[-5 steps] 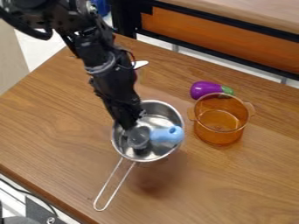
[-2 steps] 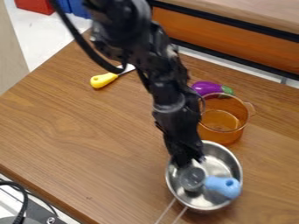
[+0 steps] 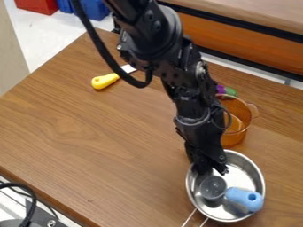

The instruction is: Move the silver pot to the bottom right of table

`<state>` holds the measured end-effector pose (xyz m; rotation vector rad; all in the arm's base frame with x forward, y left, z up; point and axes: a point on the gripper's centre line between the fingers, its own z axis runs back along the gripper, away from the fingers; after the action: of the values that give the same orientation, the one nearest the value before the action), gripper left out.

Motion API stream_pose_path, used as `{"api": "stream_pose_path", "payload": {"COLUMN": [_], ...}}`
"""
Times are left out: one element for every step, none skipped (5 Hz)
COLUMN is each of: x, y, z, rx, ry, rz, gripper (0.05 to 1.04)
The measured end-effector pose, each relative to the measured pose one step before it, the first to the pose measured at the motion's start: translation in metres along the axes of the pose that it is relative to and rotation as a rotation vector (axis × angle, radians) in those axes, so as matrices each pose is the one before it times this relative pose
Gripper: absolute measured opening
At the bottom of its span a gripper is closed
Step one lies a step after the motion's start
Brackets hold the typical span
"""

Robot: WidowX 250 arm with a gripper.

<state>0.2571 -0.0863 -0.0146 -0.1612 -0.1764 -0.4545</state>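
Yellow-handled tool (image 3: 105, 81): on the tabletop (image 3: 106, 150), well apart from the silver pot (image 3: 241, 174), beyond it to the left. The arm covered its handle in the earliest frame; the handle now shows.
Wire handle (image 3: 190, 218): extends from the silver pot's near side, out past the lower edge of the view.
Pincer (image 3: 213, 171): at the silver pot's far left rim. Judged closed on that rim, since pot and pincer have travelled together; the exact gap cannot be read.
Grey cup (image 3: 213, 188): inside the silver pot, left part, under the pincer.
Silver pot, position: lower right of the view, carried right and nearer since the first frame, with its contents.
Silver pot, meaning for task: transfer judged well advanced. A little more travel right may be wanted, then lowering and release. A tilt could shift the contents.
Purple vegetable (image 3: 220, 89): beyond the silver pot, now partly hidden by the arm (image 3: 192, 106).
Orange pot (image 3: 235, 138): just beyond the silver pot; contact cannot be determined.
Blue grip (image 3: 244, 199): inside the silver pot, right part.
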Motion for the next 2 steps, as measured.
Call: {"api": "stream_pose_path", "payload": {"x": [0.00131, 0.00410], "y": [-0.00160, 0.00082], "z": [-0.00571, -0.00353], "rx": [0.0173, 0.0205], "ry": [0.0212, -0.0052], "rz": [0.0032, 0.0170], "gripper": [0.061, 0.064]}}
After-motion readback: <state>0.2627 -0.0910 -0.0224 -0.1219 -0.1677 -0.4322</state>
